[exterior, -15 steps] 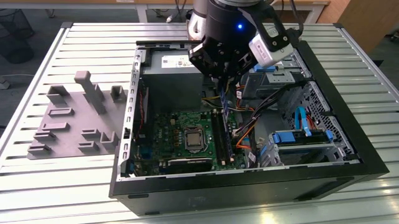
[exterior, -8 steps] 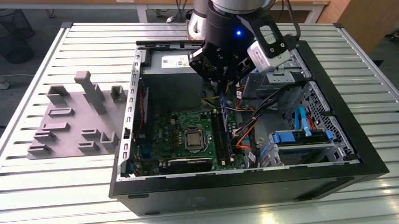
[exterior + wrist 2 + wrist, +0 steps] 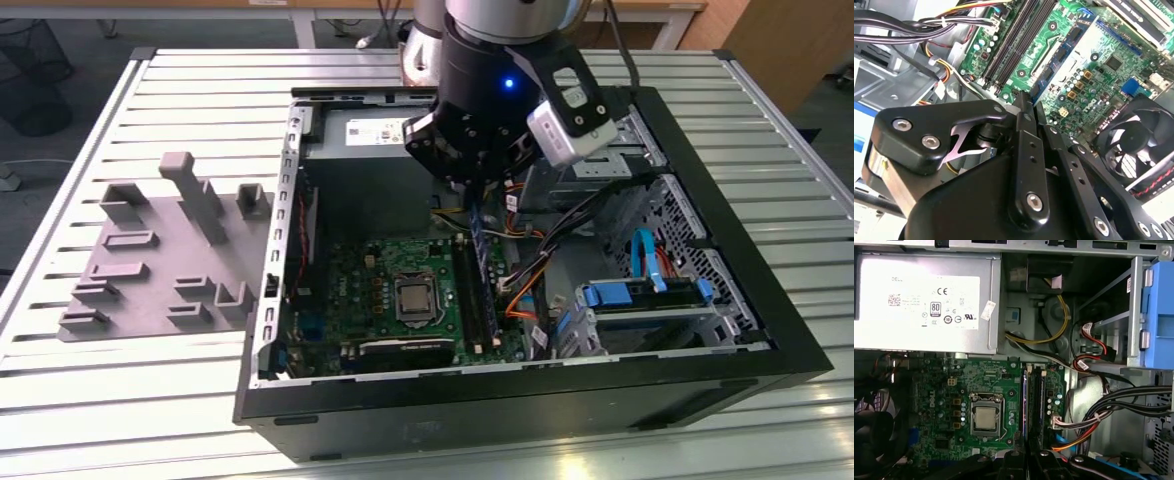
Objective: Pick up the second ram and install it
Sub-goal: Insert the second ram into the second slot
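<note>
The ram is a thin blue stick, held upright and edge-on above the motherboard slots inside the open case. The pincer is closed on its top edge. The case lies on a slatted metal surface beside a grey fixture.

Black screw-studded gripper, blue light, silver-grey wrist camera
</note>
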Robot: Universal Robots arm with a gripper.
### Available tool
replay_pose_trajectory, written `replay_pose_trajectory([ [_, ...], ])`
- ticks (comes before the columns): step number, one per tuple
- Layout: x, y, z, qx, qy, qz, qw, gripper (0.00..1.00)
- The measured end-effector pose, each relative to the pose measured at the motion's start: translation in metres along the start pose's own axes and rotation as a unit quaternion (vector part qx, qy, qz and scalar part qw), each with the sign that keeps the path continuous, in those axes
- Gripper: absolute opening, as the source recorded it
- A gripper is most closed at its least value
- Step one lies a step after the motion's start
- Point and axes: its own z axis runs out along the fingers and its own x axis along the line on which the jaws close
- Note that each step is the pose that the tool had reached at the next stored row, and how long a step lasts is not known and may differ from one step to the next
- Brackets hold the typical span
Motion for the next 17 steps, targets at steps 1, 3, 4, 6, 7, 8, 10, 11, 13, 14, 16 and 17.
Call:
replay_pose_trajectory([
  [1,0.0,-0.0001,0.0018,0.0,0.0,0.0,1.0,0.14],
  [3,0.0,-0.0003,0.0056,-0.0001,0.0,0.0,1.0,0.14],
  [4,0.0,-0.0003,0.0073,0.0,0.0,0.0,1.0,0.14],
  [6,-0.0003,-0.0003,0.011,0.0,0.0,0.0,1.0,0.14],
  [7,-0.0004,-0.0003,0.0128,0.0,0.0,0.0,1.0,0.14],
  [8,-0.0007,-0.0002,0.0145,0.0,0.0,0.0,1.0,0.14],
  [10,-0.0014,-0.0002,0.0182,0.0,0.0,0.0,1.0,0.14],
  [11,-0.0019,-0.0002,0.02,0.0,0.0,0.0,1.0,0.14],
  [13,-0.0033,-0.0002,0.0237,0.0,0.0,0.0,1.0,0.14],
  [14,-0.0038,-0.0001,0.0254,0.0,0.0,0.0,1.0,0.14],
  [16,-0.0038,-0.0001,0.0259,0.0001,0.0,0.0,1.0,0.14],
  [17,-0.0039,-0.0001,0.026,0.0001,0.0,0.0,1.0,0.14],
])
